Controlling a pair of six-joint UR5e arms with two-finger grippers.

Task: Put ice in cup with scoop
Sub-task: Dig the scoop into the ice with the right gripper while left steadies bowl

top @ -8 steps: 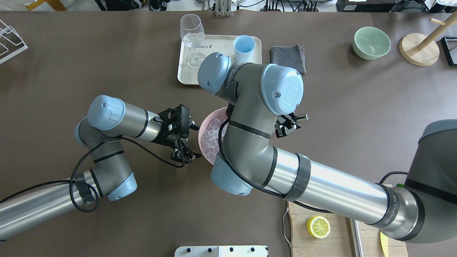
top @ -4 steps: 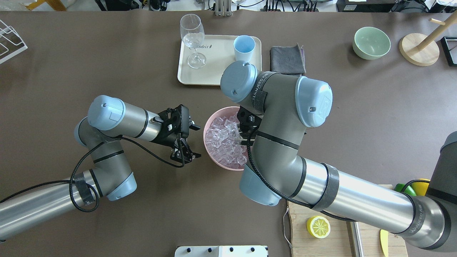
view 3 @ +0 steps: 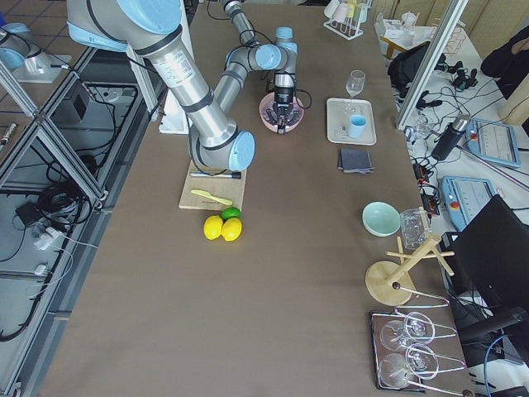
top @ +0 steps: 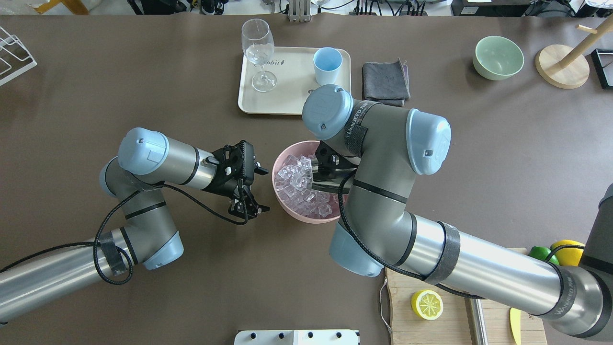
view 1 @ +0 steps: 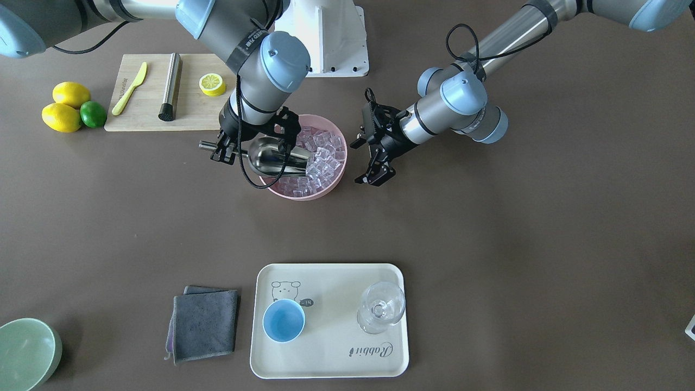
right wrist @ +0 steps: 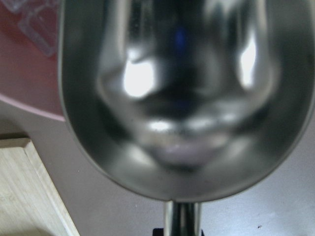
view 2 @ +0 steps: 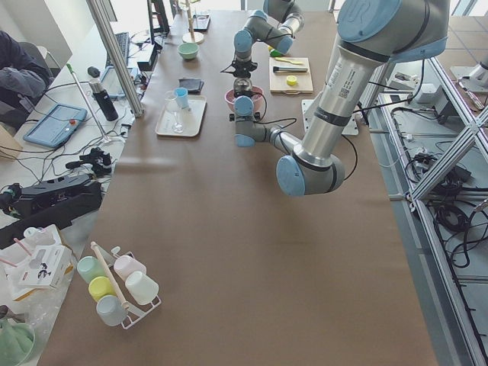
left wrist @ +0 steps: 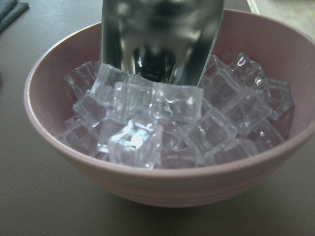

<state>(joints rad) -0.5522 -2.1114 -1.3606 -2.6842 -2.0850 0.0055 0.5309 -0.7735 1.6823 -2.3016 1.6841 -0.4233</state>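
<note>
The steel scoop (view 1: 270,155) lies tilted in a pink bowl (view 1: 326,193), with its mouth against the heap of clear ice (view 1: 324,156). My right gripper (view 1: 223,146) is shut on the scoop's handle at the bowl's edge. The right wrist view shows the scoop's trough (right wrist: 182,98) with no ice in it. The left wrist view shows the scoop (left wrist: 162,39) touching the ice (left wrist: 162,118). My left gripper (view 1: 366,162) is open and empty beside the bowl, apart from it. The light-blue cup (view 1: 283,320) stands empty on a cream tray (view 1: 326,358).
A wine glass (view 1: 381,312) stands on the tray beside the cup. A grey cloth (view 1: 205,325) and a pale-green bowl (view 1: 24,353) lie further along. A cutting board (view 1: 146,117) holds a steel cylinder (view 1: 170,87), a knife and a lemon half (view 1: 212,84).
My right arm has swung to the robot's right and turned, uncovering the pink bowl, and the scoop has come down into the ice. The left arm has not moved.
</note>
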